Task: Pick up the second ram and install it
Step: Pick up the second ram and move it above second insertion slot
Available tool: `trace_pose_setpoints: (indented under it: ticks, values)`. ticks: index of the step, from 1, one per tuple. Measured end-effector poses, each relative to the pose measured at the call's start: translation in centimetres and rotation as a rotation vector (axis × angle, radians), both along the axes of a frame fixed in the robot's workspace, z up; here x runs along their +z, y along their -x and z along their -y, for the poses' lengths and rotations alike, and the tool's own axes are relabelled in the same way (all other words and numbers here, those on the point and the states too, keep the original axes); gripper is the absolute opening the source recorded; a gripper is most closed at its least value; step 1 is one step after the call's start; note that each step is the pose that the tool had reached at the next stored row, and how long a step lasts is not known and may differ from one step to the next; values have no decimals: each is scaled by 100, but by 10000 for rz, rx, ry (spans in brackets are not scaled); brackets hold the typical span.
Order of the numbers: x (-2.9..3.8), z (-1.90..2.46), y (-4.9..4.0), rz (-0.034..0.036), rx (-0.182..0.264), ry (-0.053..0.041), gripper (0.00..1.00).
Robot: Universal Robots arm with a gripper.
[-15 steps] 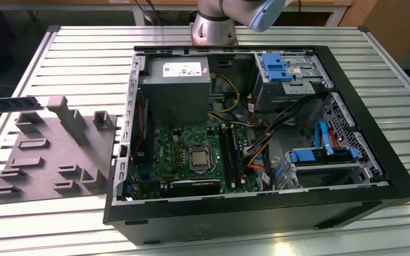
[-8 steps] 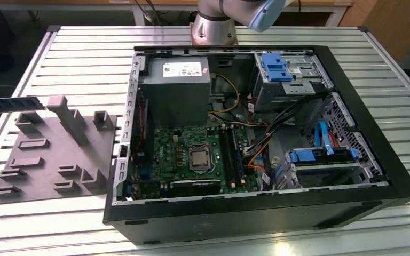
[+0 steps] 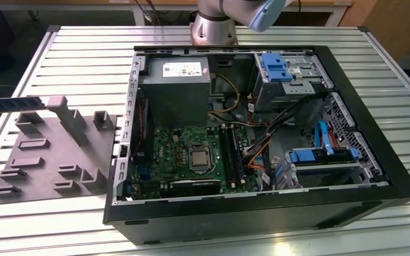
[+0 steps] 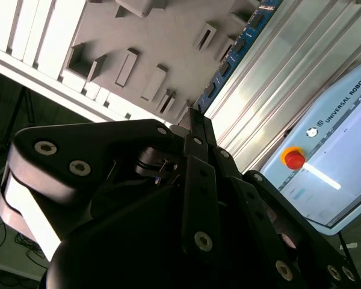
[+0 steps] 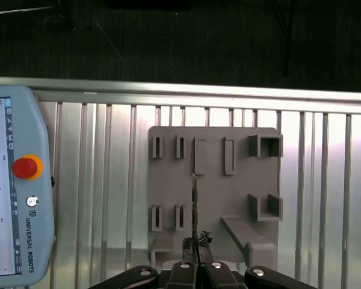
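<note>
My jaws are clamped tight on one end of the second ram (image 5: 194, 203), which stands on edge, well above the grey fixture plate (image 5: 213, 198) on the counter (image 5: 96, 180)

A table (image 3: 62, 48) of ribbed aluminium slats stands before me, its pale metal catching bright light in long streaks. Past its edge the floor (image 5: 168, 42) is dark, nearly black, with thin cables (image 4: 3, 244) trailing across it. Behind the table, at the exterior view's right, stands a brown wooden panel (image 3: 397, 24).
</note>
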State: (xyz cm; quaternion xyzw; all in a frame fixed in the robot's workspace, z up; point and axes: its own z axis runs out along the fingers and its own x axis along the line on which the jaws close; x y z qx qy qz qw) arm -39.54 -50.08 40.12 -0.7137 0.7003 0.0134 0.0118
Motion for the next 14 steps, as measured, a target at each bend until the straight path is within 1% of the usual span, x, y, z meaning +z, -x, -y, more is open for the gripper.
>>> trace_pose_setpoints:
  ticks: [14]
  values:
    - [0,0,-49,0,0,0,11]
